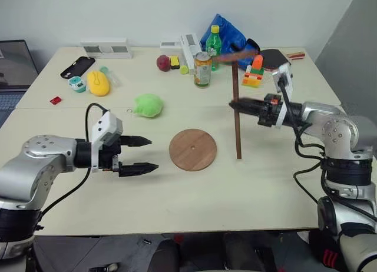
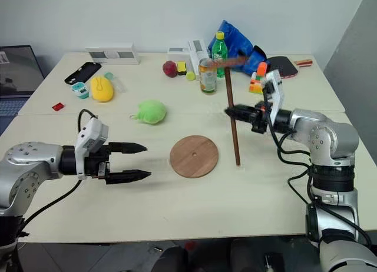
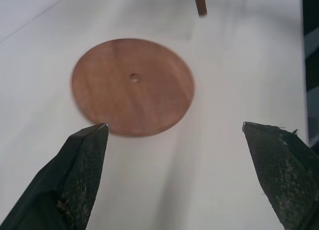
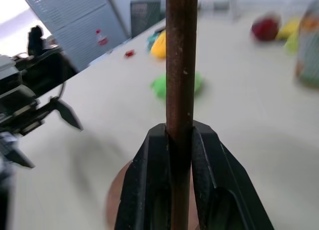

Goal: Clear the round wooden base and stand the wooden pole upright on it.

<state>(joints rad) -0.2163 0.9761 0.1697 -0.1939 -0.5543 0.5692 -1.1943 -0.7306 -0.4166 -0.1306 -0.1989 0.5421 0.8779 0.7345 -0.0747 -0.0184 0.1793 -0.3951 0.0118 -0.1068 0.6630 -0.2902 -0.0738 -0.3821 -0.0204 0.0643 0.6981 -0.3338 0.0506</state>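
Note:
The round wooden base lies flat mid-table with nothing on it, its small centre hole showing. The wooden pole stands nearly vertical just right of the base, its large disc at the top end. My right gripper is shut on the pole at about mid-length, and both fingers clamp it in the right wrist view. The pole's lower end is close to the table; I cannot tell whether it touches. My left gripper is open and holds nothing, a little left of the base.
A green plush toy lies behind and left of the base. Along the back are a yellow toy, a can, a green bottle, a blue bag, toy blocks and a black case. A laptop sits at far left.

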